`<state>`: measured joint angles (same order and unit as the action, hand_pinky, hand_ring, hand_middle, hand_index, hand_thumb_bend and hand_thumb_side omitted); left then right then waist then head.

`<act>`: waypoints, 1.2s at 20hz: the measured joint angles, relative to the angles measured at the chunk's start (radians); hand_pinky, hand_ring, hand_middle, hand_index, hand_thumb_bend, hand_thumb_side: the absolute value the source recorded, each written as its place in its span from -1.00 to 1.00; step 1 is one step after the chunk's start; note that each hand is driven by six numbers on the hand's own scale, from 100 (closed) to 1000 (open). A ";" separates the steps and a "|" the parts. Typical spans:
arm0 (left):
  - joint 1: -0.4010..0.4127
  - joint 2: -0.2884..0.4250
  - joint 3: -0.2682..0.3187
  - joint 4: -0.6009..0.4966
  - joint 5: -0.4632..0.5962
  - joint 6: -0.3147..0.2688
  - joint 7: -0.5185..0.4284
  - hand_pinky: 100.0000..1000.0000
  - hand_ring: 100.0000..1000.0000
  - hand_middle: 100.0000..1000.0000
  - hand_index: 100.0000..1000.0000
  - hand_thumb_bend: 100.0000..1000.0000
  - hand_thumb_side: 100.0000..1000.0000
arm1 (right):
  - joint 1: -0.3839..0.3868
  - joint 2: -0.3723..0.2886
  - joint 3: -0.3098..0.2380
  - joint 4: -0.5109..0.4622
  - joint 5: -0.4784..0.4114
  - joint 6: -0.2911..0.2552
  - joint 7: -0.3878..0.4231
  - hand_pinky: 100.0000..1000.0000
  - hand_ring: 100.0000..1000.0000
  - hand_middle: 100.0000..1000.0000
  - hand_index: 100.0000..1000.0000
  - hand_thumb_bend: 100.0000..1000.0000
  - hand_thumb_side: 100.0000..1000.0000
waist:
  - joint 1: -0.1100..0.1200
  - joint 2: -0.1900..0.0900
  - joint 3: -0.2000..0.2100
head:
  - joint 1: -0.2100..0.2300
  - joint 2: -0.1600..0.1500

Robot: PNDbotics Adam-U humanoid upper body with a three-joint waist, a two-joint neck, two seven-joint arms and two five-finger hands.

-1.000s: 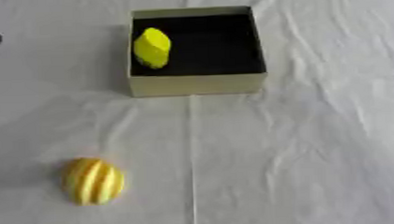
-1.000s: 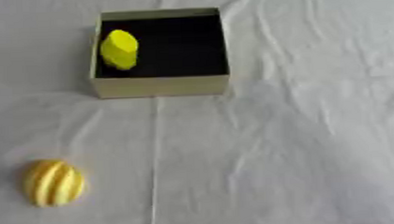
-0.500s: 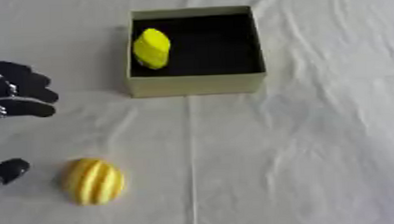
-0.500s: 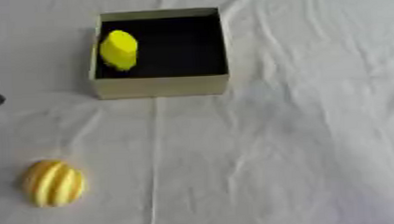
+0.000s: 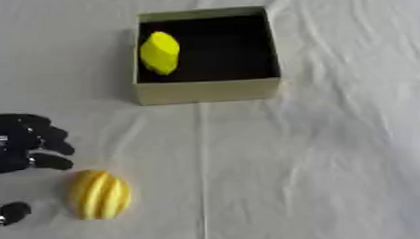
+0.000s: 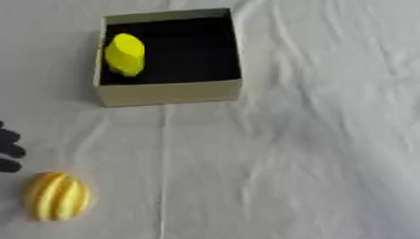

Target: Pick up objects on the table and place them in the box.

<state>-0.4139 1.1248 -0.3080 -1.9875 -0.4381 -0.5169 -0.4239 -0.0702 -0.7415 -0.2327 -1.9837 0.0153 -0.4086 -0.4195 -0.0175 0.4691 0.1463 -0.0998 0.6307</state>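
Note:
A ridged yellow-orange fruit-shaped object lies on the white cloth at the lower left. My left hand comes in from the left edge just beside and above it, open, fingers spread toward the object and the thumb tip lower down; nothing is between them. A pale cardboard box with a dark inside stands at the top centre. A faceted bright yellow object rests in its left half. My right hand shows in no view.
A white wrinkled cloth covers the whole table, with a fold line running down from the box's front wall. The cloth stretches bare to the right and below the box.
My left hand has come down from the upper left edge and moved right, so its fingers and thumb now flank the ridged object's left side. The box and both yellow objects have stayed put.

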 measured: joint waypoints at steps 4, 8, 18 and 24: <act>-0.031 -0.016 -0.017 0.000 0.031 0.020 -0.053 0.93 0.84 0.60 0.78 -0.65 -0.64 | -0.001 0.014 0.002 0.000 -0.016 0.024 0.019 0.78 0.52 -0.20 0.46 -1.00 -0.04 | 0.006 0.000 -0.002 | 0.000 0.000; -0.050 -0.038 -0.035 -0.001 0.014 0.078 -0.060 0.90 0.81 0.57 0.75 -0.54 -0.46 | -0.002 0.027 0.006 0.000 -0.029 0.045 0.037 0.79 0.52 -0.21 0.46 -1.00 -0.03 | 0.014 0.000 -0.002 | 0.000 0.001; -0.051 -0.079 -0.095 -0.002 -0.098 0.161 -0.067 0.88 0.80 0.56 0.74 -0.38 -0.55 | -0.010 0.053 0.006 0.000 -0.060 0.082 0.074 0.80 0.51 -0.24 0.44 -1.00 -0.01 | 0.021 0.000 -0.006 | 0.006 0.001; -0.042 -0.093 -0.113 -0.002 -0.158 0.207 -0.076 0.83 0.76 0.51 0.70 -0.36 -0.56 | -0.009 0.072 0.006 0.000 -0.071 0.112 0.087 0.80 0.51 -0.26 0.43 -1.00 0.00 | 0.023 0.000 -0.010 | 0.011 0.001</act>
<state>-0.4559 1.0321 -0.4205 -1.9898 -0.5956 -0.3099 -0.5001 -0.0795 -0.6700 -0.2264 -1.9837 -0.0560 -0.2965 -0.3323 0.0058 0.4690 0.1363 -0.0888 0.6321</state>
